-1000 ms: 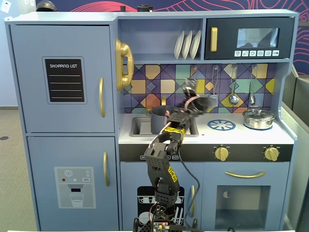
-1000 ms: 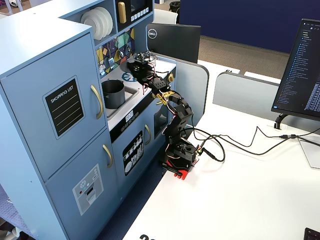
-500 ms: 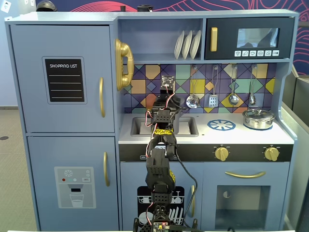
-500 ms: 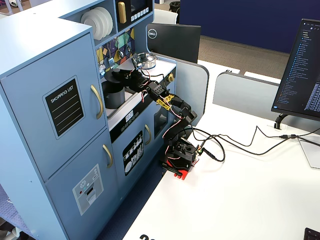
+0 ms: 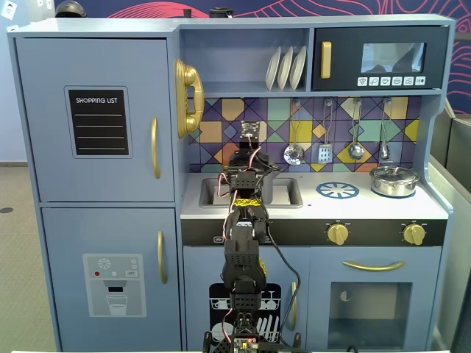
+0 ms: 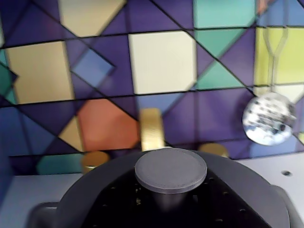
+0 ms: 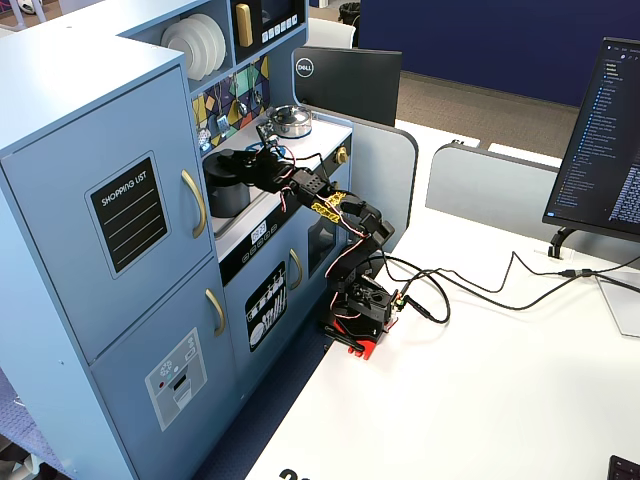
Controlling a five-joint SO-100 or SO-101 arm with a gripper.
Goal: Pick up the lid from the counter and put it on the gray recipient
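Note:
The dark-gray lid (image 6: 107,185) fills the bottom of the wrist view, its round knob (image 6: 171,170) close in front of the camera. It appears to lie on the gray pot (image 7: 228,195), which stands in the sink basin (image 5: 213,193) of the pale counter (image 5: 368,207). The rim of the gray sink basin (image 6: 45,213) shows at the lower left. In a fixed view the arm hides most of the pot (image 5: 268,188). My gripper (image 7: 254,160) reaches over the pot's top. Its fingers do not show in the wrist view, so I cannot tell whether it is open or shut.
A shiny silver pot (image 5: 394,180) stands at the counter's right end, beside the blue burner ring (image 5: 338,190). A gold faucet (image 6: 152,129) rises just behind the lid. Utensils (image 5: 294,153) hang on the tiled back wall. Cables (image 7: 480,285) trail over the white table.

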